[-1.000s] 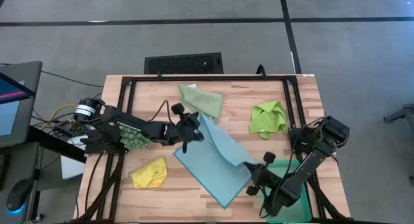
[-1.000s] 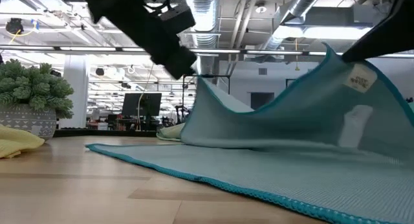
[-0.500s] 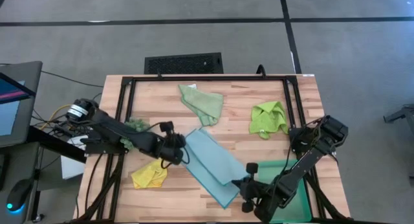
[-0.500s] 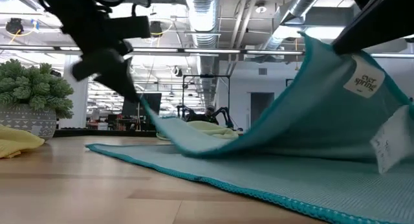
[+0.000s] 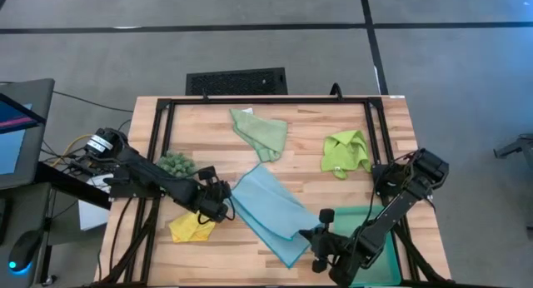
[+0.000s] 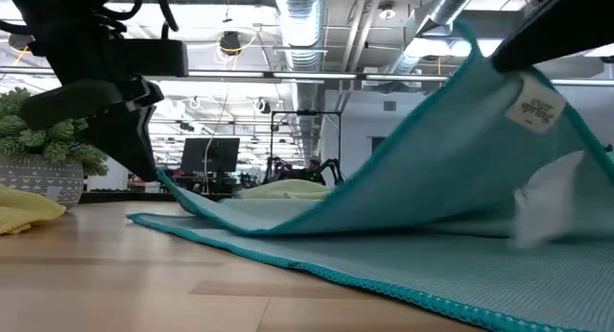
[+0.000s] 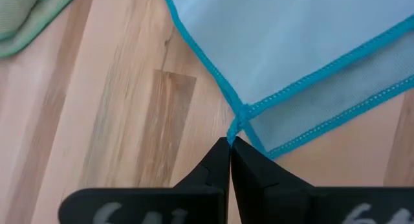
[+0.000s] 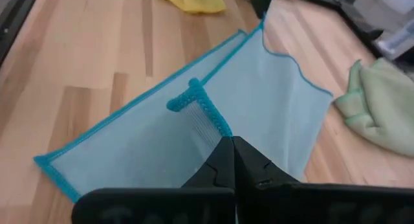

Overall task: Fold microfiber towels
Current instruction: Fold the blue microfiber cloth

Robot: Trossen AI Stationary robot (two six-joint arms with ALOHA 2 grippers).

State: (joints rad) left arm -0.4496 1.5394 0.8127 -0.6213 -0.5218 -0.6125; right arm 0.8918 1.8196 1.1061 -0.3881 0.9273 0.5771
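At the table's near middle, both grippers pinch the light blue towel (image 5: pixel 271 209), half folded over itself.

The left gripper (image 5: pixel 223 205) clamps one teal-stitched corner low over the wood, beside the yellow towel (image 5: pixel 191 225); the right gripper (image 5: pixel 315 235) grips the opposite corner, lifted, just beside the teal tray (image 5: pixel 385 246). A white tag (image 6: pixel 535 107) on the raised edge carries writing too small to read. The sage green towel (image 5: pixel 261 131) and lime green towel (image 5: pixel 346 151) lie crumpled farther back, the fuzzy green clump (image 5: pixel 176 164) near the left arm.
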